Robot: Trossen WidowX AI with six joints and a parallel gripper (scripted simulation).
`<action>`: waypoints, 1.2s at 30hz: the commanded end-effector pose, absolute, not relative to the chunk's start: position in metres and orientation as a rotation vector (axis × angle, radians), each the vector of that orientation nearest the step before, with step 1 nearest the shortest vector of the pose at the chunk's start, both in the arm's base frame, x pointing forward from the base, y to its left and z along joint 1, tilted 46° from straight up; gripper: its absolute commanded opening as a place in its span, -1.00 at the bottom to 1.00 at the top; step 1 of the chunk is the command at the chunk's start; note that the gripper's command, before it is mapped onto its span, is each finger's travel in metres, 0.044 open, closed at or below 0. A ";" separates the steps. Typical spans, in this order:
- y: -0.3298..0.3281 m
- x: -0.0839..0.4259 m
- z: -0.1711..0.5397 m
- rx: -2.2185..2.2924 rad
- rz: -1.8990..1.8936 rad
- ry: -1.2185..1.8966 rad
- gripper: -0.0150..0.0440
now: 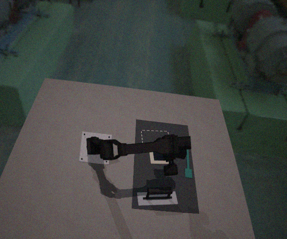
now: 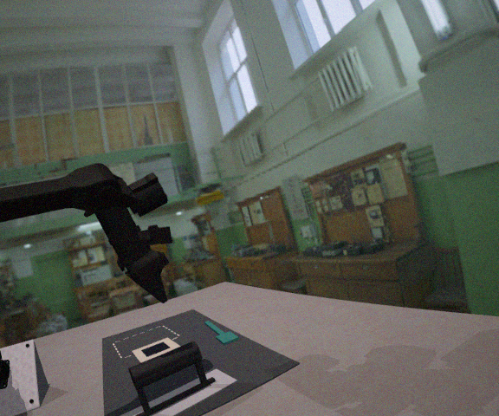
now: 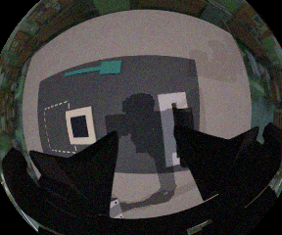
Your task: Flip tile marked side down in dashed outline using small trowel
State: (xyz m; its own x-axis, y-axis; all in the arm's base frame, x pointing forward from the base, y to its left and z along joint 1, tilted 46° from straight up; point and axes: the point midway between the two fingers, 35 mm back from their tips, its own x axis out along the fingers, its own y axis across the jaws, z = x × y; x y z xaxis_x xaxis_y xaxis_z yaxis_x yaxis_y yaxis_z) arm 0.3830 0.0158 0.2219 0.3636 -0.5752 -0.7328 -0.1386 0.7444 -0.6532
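A cream tile lies flat on the dark mat, its dark square mark up, overlapping one edge of the dashed outline. A teal flat-bladed tool lies near the mat's far side from the arm base. A trowel with a black bar handle stands on its white plate. My gripper is open and empty, high above the mat. In the top view the arm hides the fingers and part of the tile.
The arm's base plate is at the table's side opposite the teal tool. The black bar handle rises well above the mat. The pale table top surrounds the mat.
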 end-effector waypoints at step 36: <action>-0.106 0.365 0.210 -0.807 -0.454 1.452 0.42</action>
